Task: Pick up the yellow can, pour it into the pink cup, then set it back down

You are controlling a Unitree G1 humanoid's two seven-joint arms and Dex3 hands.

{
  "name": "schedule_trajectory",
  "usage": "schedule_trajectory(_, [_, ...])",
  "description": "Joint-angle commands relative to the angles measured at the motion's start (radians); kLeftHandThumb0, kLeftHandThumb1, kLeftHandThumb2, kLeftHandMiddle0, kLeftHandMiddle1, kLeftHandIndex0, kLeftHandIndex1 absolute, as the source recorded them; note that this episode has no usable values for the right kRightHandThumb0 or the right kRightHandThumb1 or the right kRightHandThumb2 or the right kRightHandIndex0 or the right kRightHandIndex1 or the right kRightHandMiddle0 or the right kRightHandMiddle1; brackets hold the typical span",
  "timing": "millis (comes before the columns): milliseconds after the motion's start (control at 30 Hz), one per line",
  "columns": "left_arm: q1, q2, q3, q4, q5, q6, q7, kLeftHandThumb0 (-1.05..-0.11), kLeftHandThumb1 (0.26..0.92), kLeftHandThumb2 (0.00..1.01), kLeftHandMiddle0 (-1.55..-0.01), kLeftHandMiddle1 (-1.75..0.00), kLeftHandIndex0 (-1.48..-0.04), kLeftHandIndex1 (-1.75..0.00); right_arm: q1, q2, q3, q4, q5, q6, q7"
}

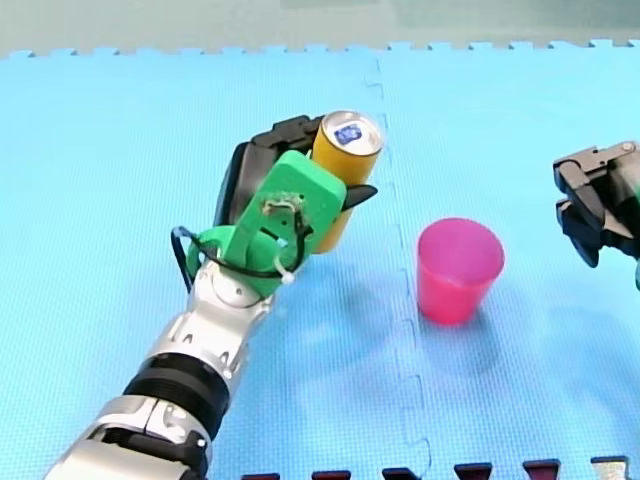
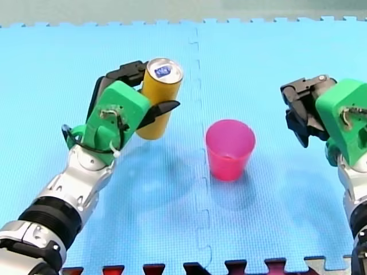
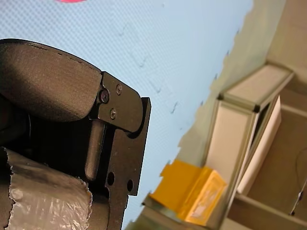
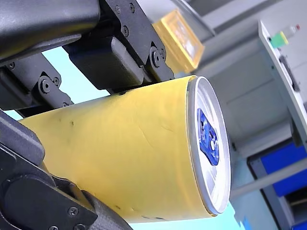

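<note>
My left hand [image 2: 144, 90] is shut on the yellow can [image 1: 345, 170], black fingers behind it and the thumb across its front. The can leans a little to the right, its silver top [image 2: 164, 70] with a blue tab facing up, left of the pink cup [image 2: 229, 148]. The second wrist view has the same can [image 4: 124, 163] close up between the black fingers [image 4: 120, 57]. The cup stands upright and open on the blue mat, apart from the can. My right hand [image 2: 303, 114] is to the right of the cup, holding nothing.
The blue foam mat [image 1: 120, 180] has a jagged seam [image 1: 395, 300] running front to back just left of the cup. Small dark and red pieces [image 2: 229, 267] line the front edge. Beyond the mat stand a yellow box [image 3: 192, 191] and shelving [image 3: 249, 120].
</note>
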Motion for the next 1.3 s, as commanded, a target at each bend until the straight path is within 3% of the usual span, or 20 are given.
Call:
schedule_trajectory(0, [-0.013,-0.006,-0.008,0.004,0.002,-0.019,-0.008,-0.397,0.797,0.00,-1.31,0.00,-1.20,0.00,-0.009,0.005,0.008,-0.001,-0.010,0.014,-0.024])
schedule_trajectory(167, [-0.019,-0.007,-0.016,0.011,0.007,-0.027,-0.013,-0.394,0.797,0.00,-1.31,0.00,-1.20,0.00,-0.009,0.011,0.028,-0.003,-0.037,0.019,-0.084])
schedule_trajectory(267, [-0.025,-0.005,-0.019,0.013,0.007,-0.026,-0.013,-0.394,0.796,0.00,-1.31,0.00,-1.21,0.00,-0.006,0.015,0.032,0.001,-0.046,0.017,-0.113])
schedule_trajectory(400, [-0.032,-0.002,-0.022,0.012,0.008,-0.023,-0.013,-0.395,0.796,0.00,-1.31,0.00,-1.21,0.00,-0.001,0.015,0.028,0.005,-0.045,0.014,-0.125])
schedule_trajectory(700, [-0.055,-0.008,-0.031,0.020,0.013,-0.017,-0.008,-0.398,0.798,0.00,-1.32,0.00,-1.21,0.00,-0.003,0.019,0.015,0.005,-0.030,0.018,-0.097])
schedule_trajectory(900, [-0.070,-0.012,-0.039,0.037,0.026,-0.015,-0.003,-0.402,0.800,0.00,-1.32,0.00,-1.20,0.00,-0.007,0.018,-0.003,0.006,-0.006,0.026,-0.033])
schedule_trajectory(1067, [-0.090,-0.016,-0.047,0.049,0.038,-0.006,0.001,-0.406,0.801,0.00,-1.31,0.00,-1.20,0.00,-0.007,0.023,-0.020,0.006,0.011,0.030,-0.014])
schedule_trajectory(1267, [-0.086,-0.020,-0.068,0.028,0.062,0.002,0.017,-0.413,0.804,0.00,-1.30,0.00,-1.19,0.00,-0.001,0.027,-0.026,0.003,0.017,0.018,-0.005])
